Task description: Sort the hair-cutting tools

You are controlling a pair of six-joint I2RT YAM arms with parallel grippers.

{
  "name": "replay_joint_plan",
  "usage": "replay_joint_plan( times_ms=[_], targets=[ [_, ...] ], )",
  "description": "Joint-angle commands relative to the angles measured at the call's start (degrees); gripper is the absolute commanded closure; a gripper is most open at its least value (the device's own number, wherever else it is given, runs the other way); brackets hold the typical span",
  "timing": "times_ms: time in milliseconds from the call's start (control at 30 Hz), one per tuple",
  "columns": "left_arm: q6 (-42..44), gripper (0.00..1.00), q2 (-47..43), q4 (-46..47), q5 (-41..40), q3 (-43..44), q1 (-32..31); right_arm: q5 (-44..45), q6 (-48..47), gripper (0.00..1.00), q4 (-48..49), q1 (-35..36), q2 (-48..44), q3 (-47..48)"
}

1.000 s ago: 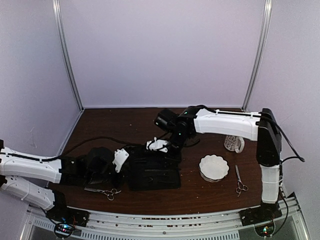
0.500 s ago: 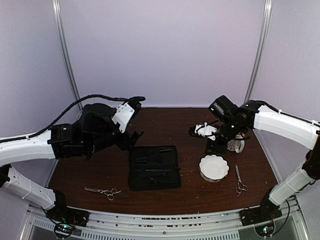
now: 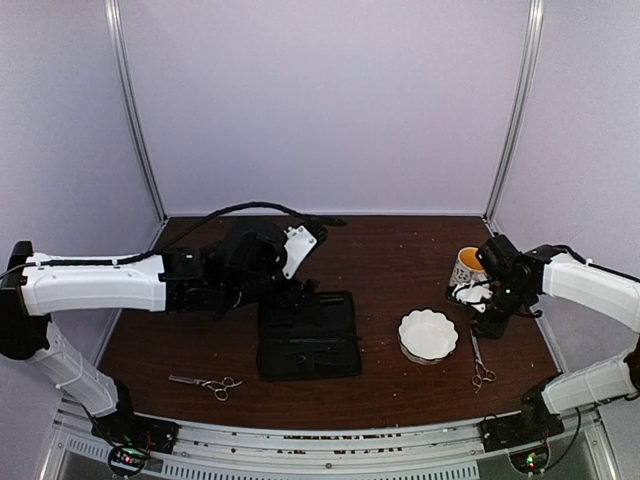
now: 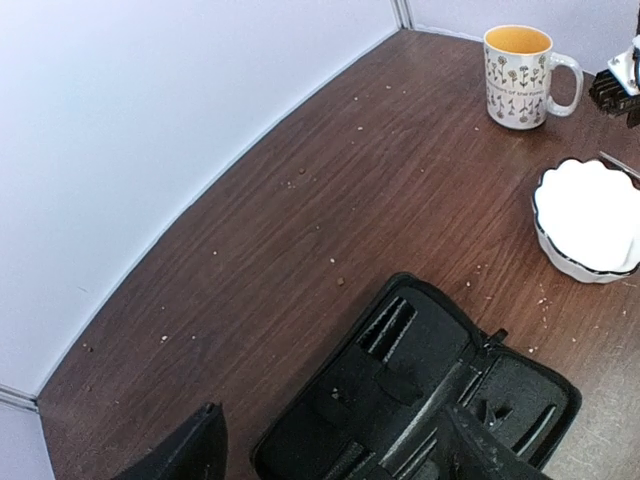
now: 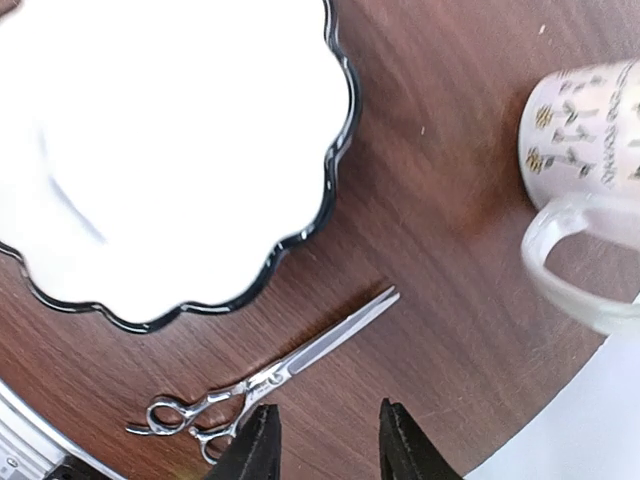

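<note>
One pair of silver scissors point(image 3: 481, 362) lies right of the white bowl, and shows sharply in the right wrist view point(image 5: 270, 375). My right gripper point(image 3: 488, 322) hovers just over it, open and empty point(image 5: 326, 405), fingertips straddling the table beside the handles. The second pair of scissors point(image 3: 207, 382) lies near the front left. My left gripper point(image 3: 305, 292) is open and empty above the far edge of the open black case point(image 3: 308, 336); its fingers frame the case point(image 4: 332, 407). I cannot make out the small black clip pieces against the case lining.
A white scalloped bowl point(image 3: 428, 335) sits between the case and the right scissors, also in the left wrist view point(image 4: 590, 215) and the right wrist view point(image 5: 170, 140). A flowered mug point(image 3: 466, 268) stands behind my right gripper point(image 4: 518, 75), close to it point(image 5: 585, 140).
Both grippers left the case and rose. My left gripper has come back over the case's far edge. My right gripper has swung right and come down by the right scissors.
</note>
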Motion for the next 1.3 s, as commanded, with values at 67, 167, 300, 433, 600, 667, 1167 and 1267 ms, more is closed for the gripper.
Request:
replay_joint_plan(
  times_ms=[67,167,300,433,600,667,1167,1267],
  targets=[
    [-4.53,0.25,-0.18,3.37,1.95,-0.62,0.22,3.37,-1.73,0.62,2.88,-1.53,4.94,-2.81],
    [-5.28,0.25,-0.56,3.81,2.04,-1.72,0.27,3.45,-1.82,0.59,4.33,-1.53,7.68,-3.75],
    [-5.70,0.25,-1.17,3.74,2.25,-2.54,0.27,3.34,-1.10,0.56,5.10,-1.53,11.00,-3.63],
    [-5.69,0.25,-1.64,3.90,2.05,-3.29,0.26,3.33,-0.83,0.55,5.82,-1.54,12.99,-3.88],
    [-6.03,0.25,-1.58,3.92,2.22,-3.84,0.27,4.60,-1.02,0.54,6.18,-1.53,14.69,-5.12],
    [-6.12,0.25,-1.59,4.08,2.23,-3.94,0.27,6.08,-1.20,0.55,6.38,-1.53,15.42,-5.95],
    [-6.32,0.25,-0.75,4.95,3.68,-4.32,0.27,6.94,-4.52,0.69,5.55,-1.61,12.50,-8.85],
    [-6.31,0.25,-0.66,5.06,3.96,-4.42,0.27,8.35,-4.96,0.69,5.67,-1.62,11.22,-9.26]
  ],
)
